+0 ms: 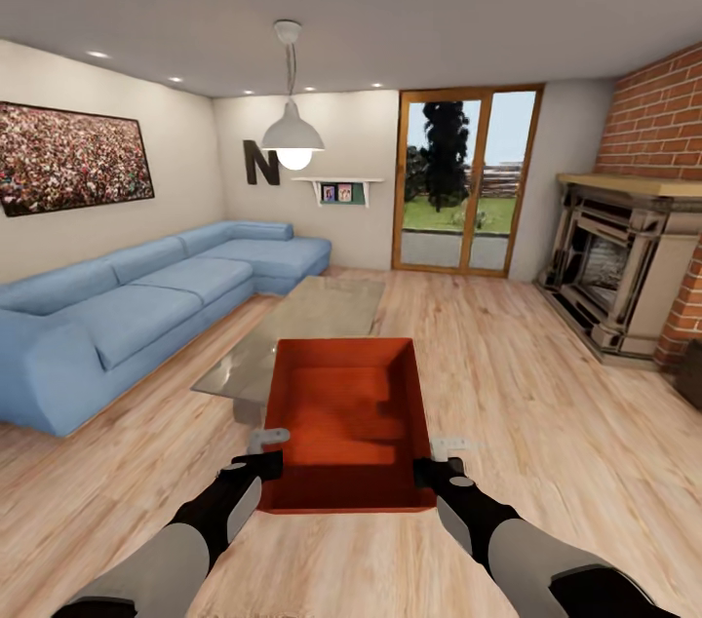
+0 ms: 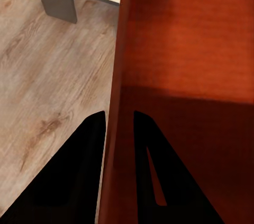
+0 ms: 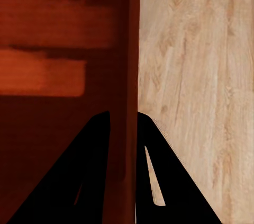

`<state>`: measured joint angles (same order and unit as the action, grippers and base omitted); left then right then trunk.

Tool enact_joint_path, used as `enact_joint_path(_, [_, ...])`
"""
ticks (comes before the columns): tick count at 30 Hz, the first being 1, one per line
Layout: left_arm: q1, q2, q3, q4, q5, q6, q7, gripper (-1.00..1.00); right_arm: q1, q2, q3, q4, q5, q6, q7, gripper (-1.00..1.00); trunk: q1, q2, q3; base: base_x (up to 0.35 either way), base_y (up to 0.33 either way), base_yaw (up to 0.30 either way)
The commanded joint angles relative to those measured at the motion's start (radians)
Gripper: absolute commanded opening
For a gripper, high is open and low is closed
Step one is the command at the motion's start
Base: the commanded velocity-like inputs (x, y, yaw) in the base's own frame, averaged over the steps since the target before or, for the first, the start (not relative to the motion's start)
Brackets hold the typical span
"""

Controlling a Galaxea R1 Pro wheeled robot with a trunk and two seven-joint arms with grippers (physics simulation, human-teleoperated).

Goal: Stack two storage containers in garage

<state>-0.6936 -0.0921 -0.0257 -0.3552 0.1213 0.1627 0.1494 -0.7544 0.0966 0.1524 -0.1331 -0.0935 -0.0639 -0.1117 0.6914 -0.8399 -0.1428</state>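
I stand in the living room with one red-orange open-topped storage container (image 1: 346, 404) held in front of me above the wood floor. My left gripper (image 1: 268, 462) is shut on its left wall, one finger inside and one outside, as the left wrist view shows at the gripper (image 2: 119, 115) and container (image 2: 185, 49). My right gripper (image 1: 434, 467) is shut the same way on the right wall, also seen in the right wrist view at the gripper (image 3: 123, 114) and container (image 3: 53, 23). The garage is out of view.
The grey low table (image 1: 312, 316) stands just beyond the bin, with the blue corner sofa (image 1: 127, 306) to the left. On the right is the brick fireplace (image 1: 624, 277); a glass door (image 1: 466, 179) is at the back. Open wood floor (image 1: 526, 384) lies ahead on the right.
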Motion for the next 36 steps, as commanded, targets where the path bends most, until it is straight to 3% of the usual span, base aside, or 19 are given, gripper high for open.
enact_joint_path(1, [-0.001,0.007,0.013,-0.005,-0.015,-0.011,0.023,-1.00,0.000,-0.003,-0.002,0.004,-0.014,-0.005,-0.008,-1.00,0.000,-0.001,-0.002,0.000,0.000,0.300])
enact_joint_path(36, [-0.001,0.008,0.013,-0.007,-0.015,-0.011,0.024,-1.00,0.000,-0.004,-0.002,0.004,-0.014,-0.005,-0.004,-1.00,0.000,-0.001,-0.002,0.000,0.000,0.300])
